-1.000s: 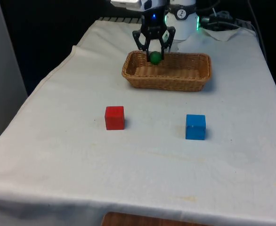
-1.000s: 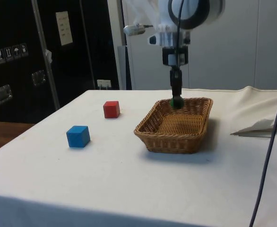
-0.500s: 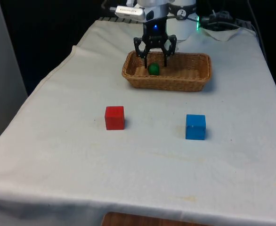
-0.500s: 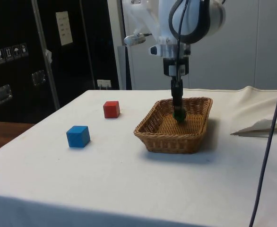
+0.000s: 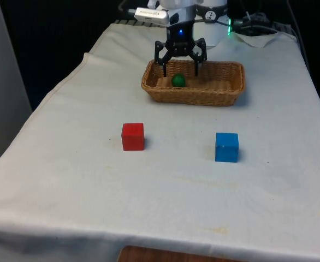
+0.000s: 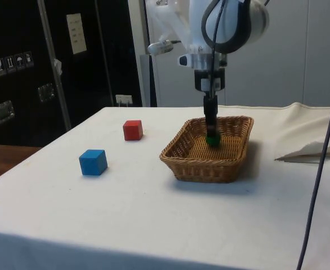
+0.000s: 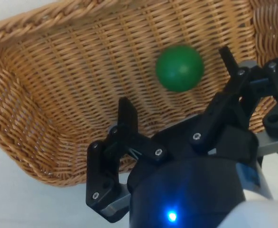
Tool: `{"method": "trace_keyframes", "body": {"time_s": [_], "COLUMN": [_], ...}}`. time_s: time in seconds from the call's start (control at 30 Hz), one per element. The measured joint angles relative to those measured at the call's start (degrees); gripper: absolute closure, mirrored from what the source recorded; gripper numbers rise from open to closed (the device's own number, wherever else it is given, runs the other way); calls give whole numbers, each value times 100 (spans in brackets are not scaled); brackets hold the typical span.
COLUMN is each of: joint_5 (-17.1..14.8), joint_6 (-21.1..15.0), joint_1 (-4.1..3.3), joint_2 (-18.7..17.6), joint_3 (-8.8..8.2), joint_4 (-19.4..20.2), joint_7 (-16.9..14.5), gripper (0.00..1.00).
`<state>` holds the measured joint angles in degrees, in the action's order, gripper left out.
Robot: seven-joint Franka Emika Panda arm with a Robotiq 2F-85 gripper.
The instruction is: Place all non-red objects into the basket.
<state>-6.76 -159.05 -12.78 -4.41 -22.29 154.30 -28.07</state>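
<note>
White-clothed table [image 5: 165,191] carries basket [image 5: 214,91]; dark cabinets [image 6: 18,67] possibly behind.

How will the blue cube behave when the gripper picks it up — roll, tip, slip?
The blue cube sits flat on the white cloth, so it probably won't roll. Its flat parallel sides should suit a two-finger pinch. It looks rigid and smooth, so it could slip if gripped off-centre.

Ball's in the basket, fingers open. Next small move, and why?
Probably lift the gripper straight up out of the basket. The green ball lies loose on the wicker floor between the open fingers, so that item looks done. The blue cube sits on the cloth outside the basket and is the one non-red object left; the red cube stays.
</note>
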Motion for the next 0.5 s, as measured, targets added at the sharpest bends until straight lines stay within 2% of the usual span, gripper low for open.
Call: {"method": "trace_keyframes", "body": {"time_s": [0.2, 0.5], "joint_5": [0, 120], "joint_6": [160, 733], "joint_1": [0, -6], "joint_2": [258, 922], "joint_3": [-6, 46], "joint_4": [-23, -34], "joint_7": [0, 155], "gripper": [0, 0]}}
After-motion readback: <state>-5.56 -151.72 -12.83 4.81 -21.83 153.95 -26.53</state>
